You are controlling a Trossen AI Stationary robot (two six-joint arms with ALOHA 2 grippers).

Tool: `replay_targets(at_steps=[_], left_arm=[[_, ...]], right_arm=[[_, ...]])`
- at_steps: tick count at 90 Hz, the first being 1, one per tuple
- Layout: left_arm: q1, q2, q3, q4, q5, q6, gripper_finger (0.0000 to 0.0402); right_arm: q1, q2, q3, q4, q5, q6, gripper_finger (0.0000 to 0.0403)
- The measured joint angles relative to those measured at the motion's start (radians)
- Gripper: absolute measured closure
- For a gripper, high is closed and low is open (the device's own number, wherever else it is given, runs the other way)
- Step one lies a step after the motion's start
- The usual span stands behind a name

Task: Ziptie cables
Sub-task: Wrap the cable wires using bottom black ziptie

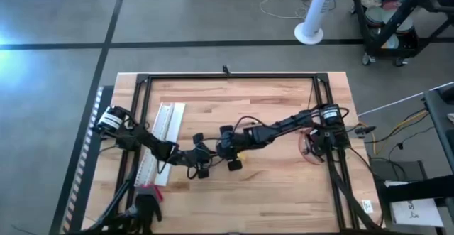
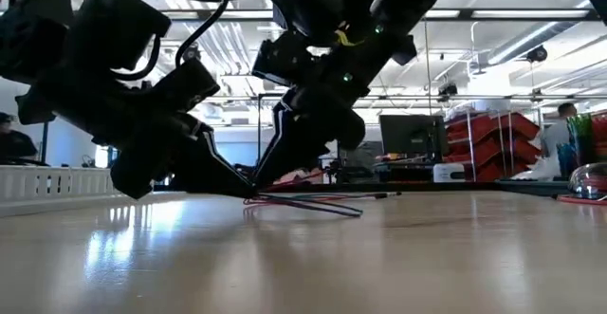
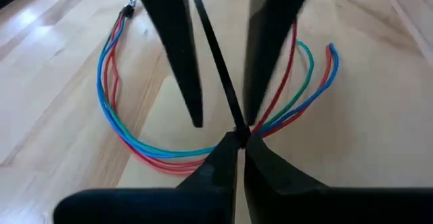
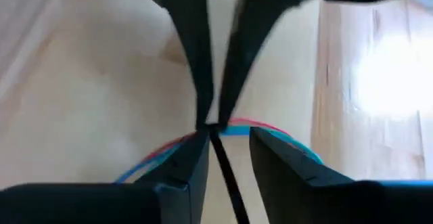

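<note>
Left gripper (image 3: 238, 137) is pinched closed on a black zip tie (image 3: 215, 58), fingertips meeting right at the wire bundle near table centre. The tie strap runs up from the pinch between the two fingers of the other arm. Right gripper (image 4: 211, 130) comes in from the opposite side: in its own wrist view its fingers stand a little apart with the black strap (image 4: 229, 176) running between them, and whether it actually grips the strap, cannot tell.

Both grippers meet tip to tip low over the table (image 1: 284, 171), seen also in the low view (image 2: 248, 193).

The cables (image 3: 128, 132), red, blue and green wires, lie flat on the wood in a loose curve, spreading out on both sides of the pinch point; one end carries a small dark connector (image 3: 130, 6). Loose wire ends fan out on the other side.

A long white flat strip (image 1: 162, 132) lies beside the left arm, well apart from the work.

Risks, as judgement: strap slips from the pinch if pulled off-axis; wires are fanned, so one may escape the loop; fingertips so close could collide or drag the bundle.
</note>
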Motion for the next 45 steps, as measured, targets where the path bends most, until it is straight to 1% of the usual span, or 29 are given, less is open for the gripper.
replay_targets(at_steps=[30, 37, 45], left_arm=[[-0.001, -0.001, 0.0, 0.001, 0.003, 0.0, 0.0401], [-0.001, -0.001, 0.0, 0.001, 0.003, 0.0, 0.0401], [-0.001, -0.001, 0.0, 0.0, 0.003, 0.0, 0.0401]], right_arm=[[-0.011, 0.0, -0.001, -0.046, -0.004, -0.032, 0.0377], [-0.011, 0.0, -0.001, -0.053, -0.004, -0.039, 0.0385], [-0.011, 0.0, -0.001, -0.066, -0.02, -0.084, 0.0385]])
